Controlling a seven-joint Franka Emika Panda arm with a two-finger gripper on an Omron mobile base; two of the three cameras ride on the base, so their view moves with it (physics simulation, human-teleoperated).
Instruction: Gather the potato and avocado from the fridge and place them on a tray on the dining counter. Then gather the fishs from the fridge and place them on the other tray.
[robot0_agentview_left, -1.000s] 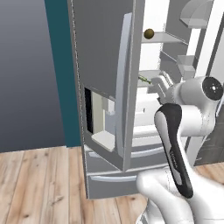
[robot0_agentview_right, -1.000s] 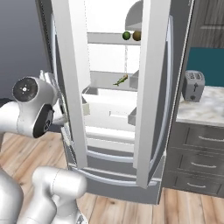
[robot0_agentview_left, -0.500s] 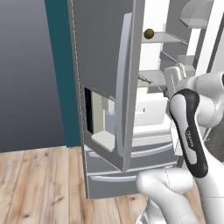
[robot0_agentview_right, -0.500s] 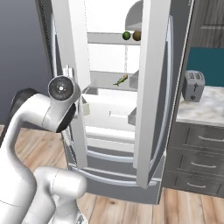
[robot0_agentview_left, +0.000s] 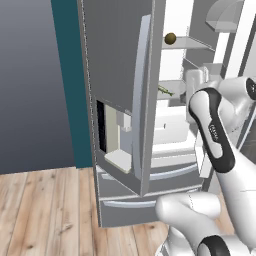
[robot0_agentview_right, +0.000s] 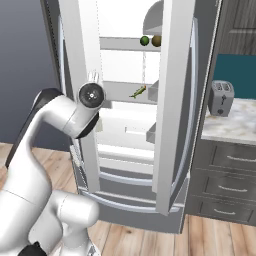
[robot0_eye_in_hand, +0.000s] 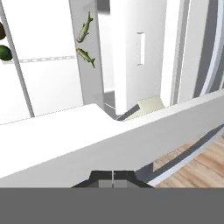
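Observation:
The fridge (robot0_agentview_left: 120, 60) stands with both doors swung open onto its white inside. On the upper shelf the dark green avocado (robot0_agentview_right: 145, 40) sits beside the brown potato (robot0_agentview_right: 157, 40), also seen as the potato (robot0_agentview_left: 170, 38). Two slender fishs (robot0_eye_in_hand: 85, 27) (robot0_eye_in_hand: 86, 57) lie on the shelf below, seen as the fishs (robot0_agentview_right: 138, 92) and the fishs (robot0_agentview_left: 165, 90). My gripper (robot0_eye_in_hand: 113, 176) is shut with nothing in it, in front of the open left door's edge, short of the shelves. The avocado (robot0_eye_in_hand: 4, 53) sits at the hand view's left edge. Both trays and the dining counter are out of view.
The fridge's left door (robot0_agentview_left: 142, 100) and right door (robot0_agentview_right: 172, 100) flank the opening. A toaster (robot0_agentview_right: 220, 98) stands on a marbled counter (robot0_agentview_right: 235, 122) over dark grey drawers (robot0_agentview_right: 225, 185) to the right. Wood floor (robot0_agentview_left: 45, 210) lies in front.
My arm has swung forward and toward the fridge opening, with its elbow rising. The gripper has stayed shut. The food on the shelves has not moved.

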